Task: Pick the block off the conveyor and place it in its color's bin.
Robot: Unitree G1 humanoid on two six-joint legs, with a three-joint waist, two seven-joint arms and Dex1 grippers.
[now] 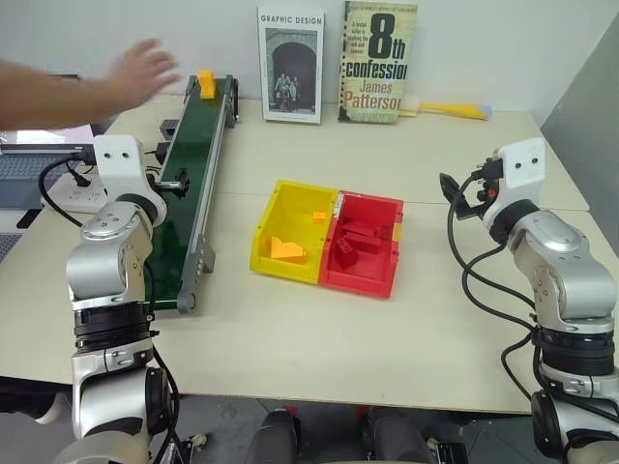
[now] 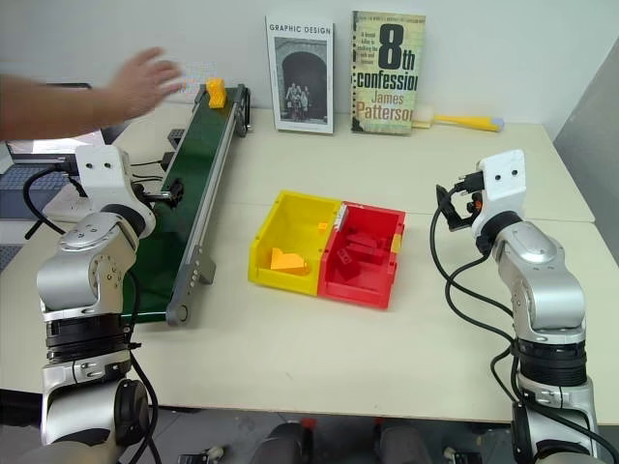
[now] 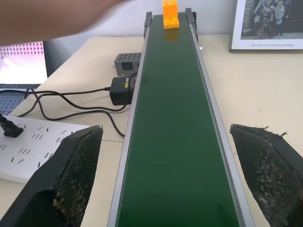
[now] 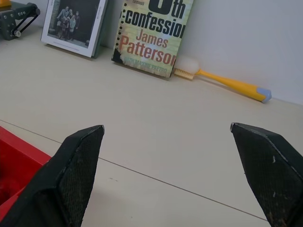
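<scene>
Block (image 1: 206, 83), orange-yellow and studded, stands upright at the far end of the conveyor (image 1: 191, 184), on the dark-green belt between the silver rails. At far left a person's hand (image 1: 141, 71) with open fingers hovers just beside that end of the belt, apart from the block. A white power strip (image 3: 28, 146) and a black adapter (image 3: 122, 90) with its cable lie on the bench (image 1: 406, 319) left of the belt. The left gripper (image 3: 165, 189) sits over the near stretch of the belt, its jaws wide apart and holding nothing. Near the middle of the bench the yellow bin (image 1: 269, 232) holds a few yellow pieces and is joined on its right to a red tray (image 1: 387, 275) with red pieces. Two books (image 1: 334, 63) lean against the wall behind, with a yellow-handled brush (image 4: 222, 81) beside them. The right gripper (image 4: 168, 189) hovers right of the red tray, jaws wide apart and empty.
</scene>
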